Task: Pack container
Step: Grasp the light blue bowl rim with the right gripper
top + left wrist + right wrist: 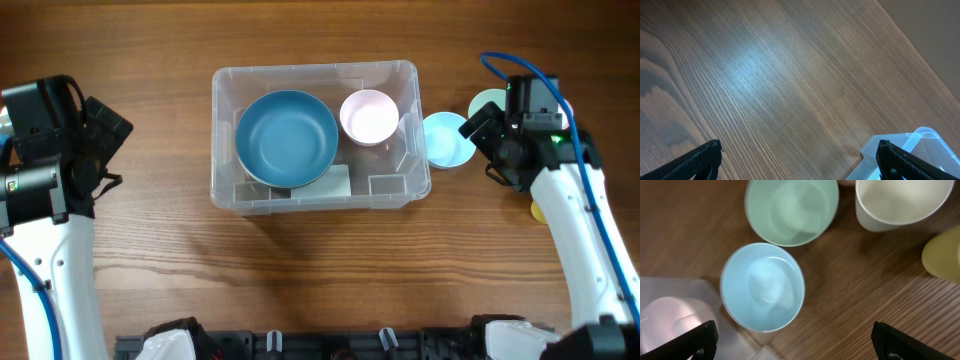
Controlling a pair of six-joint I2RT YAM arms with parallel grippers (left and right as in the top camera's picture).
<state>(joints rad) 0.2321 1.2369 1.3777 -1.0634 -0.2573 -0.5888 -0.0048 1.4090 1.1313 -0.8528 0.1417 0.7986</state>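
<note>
The container (318, 190), a large clear plastic bin with rounded corners, sits in the middle of the brown wooden desk (320, 280). Inside it lie a big round dark blue bowl (287, 138) and a small round pink bowl (369, 116), side by side. Just outside its right wall stands a small light blue plastic cup (762, 286), with a pale green cup (791, 211) next to it and a white cup (900, 202) a bit further off. A yellow thing (942, 254) is cut off at the edge of the picture; it may be another cup. The right claw (795, 330) hangs over the light blue cup, wide open, with nothing in it. The left claw (799, 147) is wide open and empty too, over bare desk near the container's left corner. The packing looks partly done, and I think the light blue cup goes in next. For that, the right claw should come down around the cup's rim, squeeze it, lift it over the wall, and set it in the free space beside the pink bowl.
</note>
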